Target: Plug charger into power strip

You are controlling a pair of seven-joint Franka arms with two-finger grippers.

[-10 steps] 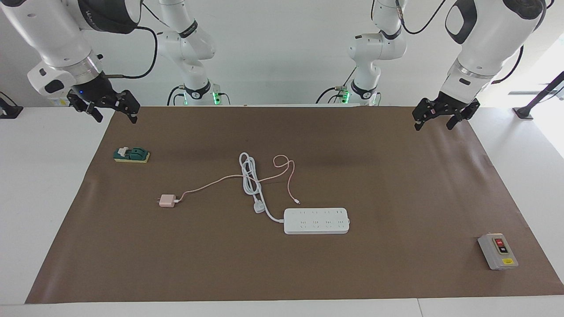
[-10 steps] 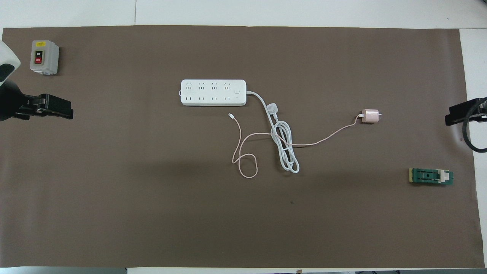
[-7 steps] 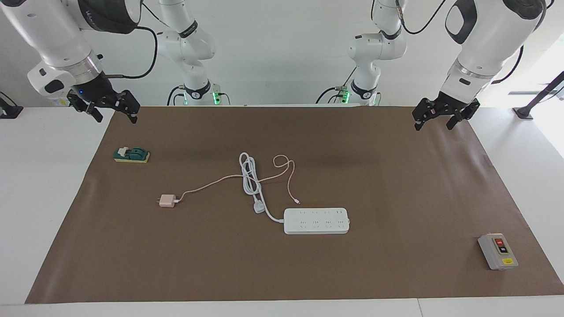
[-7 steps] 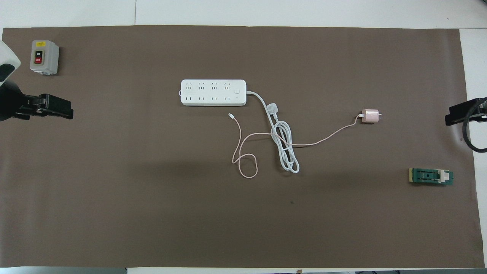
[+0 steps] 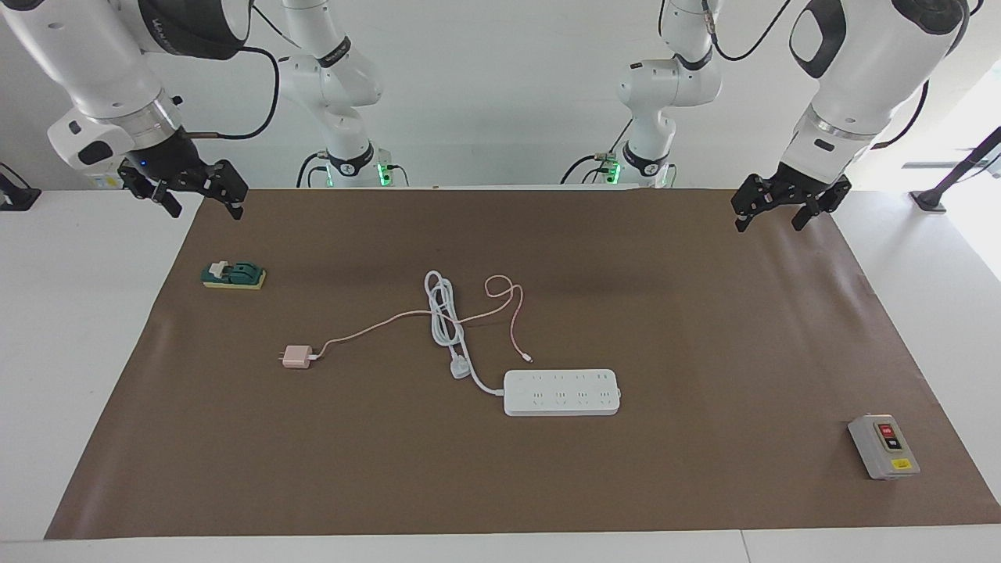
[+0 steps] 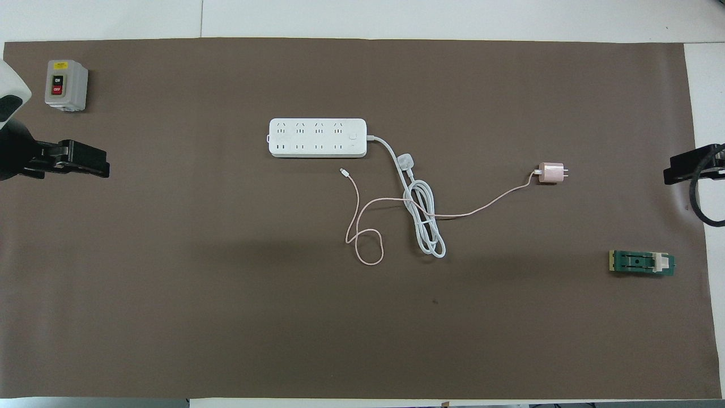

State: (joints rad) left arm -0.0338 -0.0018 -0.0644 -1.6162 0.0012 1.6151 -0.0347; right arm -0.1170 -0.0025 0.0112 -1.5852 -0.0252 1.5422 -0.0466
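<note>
Tabletop covered by a brown mat (image 5: 704, 328), with both arms waiting raised near the middle of its two short ends. The charger (image 5: 297, 357) is a small pale pink cube lying on the mat toward the right arm's end, its two metal prongs pointing toward that end of the table. From its other face a thin pink cable (image 5: 375, 322) runs toward the middle of the mat, crosses the white cord (image 5: 443, 313), curls into a small loop and ends in a tiny white connector (image 5: 530, 359) lying just beside the strip's long edge that faces the robots, not touching it. The strip (image 5: 561, 392) is a long flat white bar with two rows of outlets on its upper face, lying at mid-table, farther from the robots than the charger; no outlet is occupied. Its thick cord leaves the end toward the right arm, is bundled into a narrow coil, and ends in a white plug (image 5: 459, 369) lying near that end of the strip. The right gripper (image 5: 197, 202) hangs over the mat's short edge, fingers spread apart and holding nothing; the left gripper (image 5: 770, 215) hangs likewise near the opposite edge, fingers apart and empty. A green block (image 5: 233, 275) lies near the right gripper; a grey switch box (image 5: 883, 446) sits at the left arm's end, farthest from the robots.
</note>
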